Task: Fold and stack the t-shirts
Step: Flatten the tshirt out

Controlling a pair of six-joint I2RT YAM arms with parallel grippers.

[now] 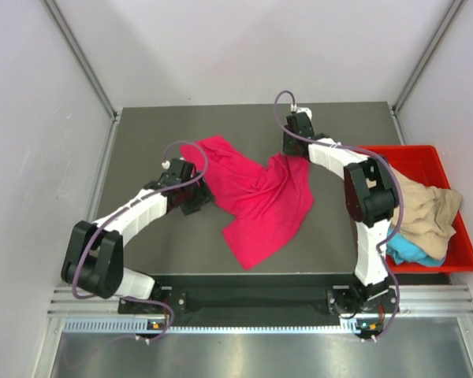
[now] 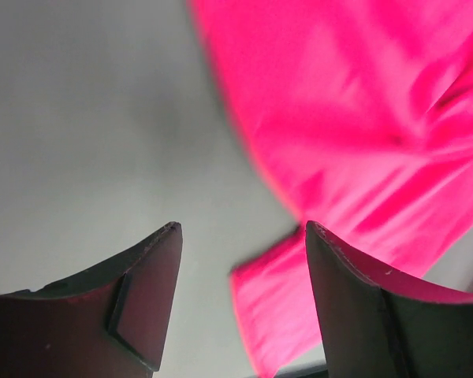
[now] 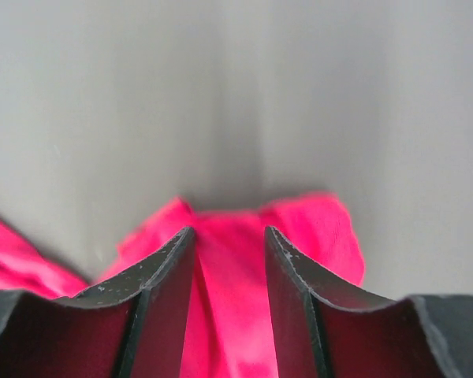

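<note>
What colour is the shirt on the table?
The shirt is magenta-pink; best seen from the top external view.

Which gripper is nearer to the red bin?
Right. The right gripper is above the pink t-shirt near the red bin's far corner; the left gripper is beyond the shirt, farther away.

left tool (image 2: 243,230), dark fingers (image 2: 142,299) spread apart, above grey table (image 2: 87,118), blurred magenta t-shirt (image 2: 363,118) upper right

counter (image 1: 181,252): dark grey, flat | on it: pink shirt (image 1: 260,197), crumpled, partly spread, mid-counter | right edge: red bin (image 1: 414,156)
</note>
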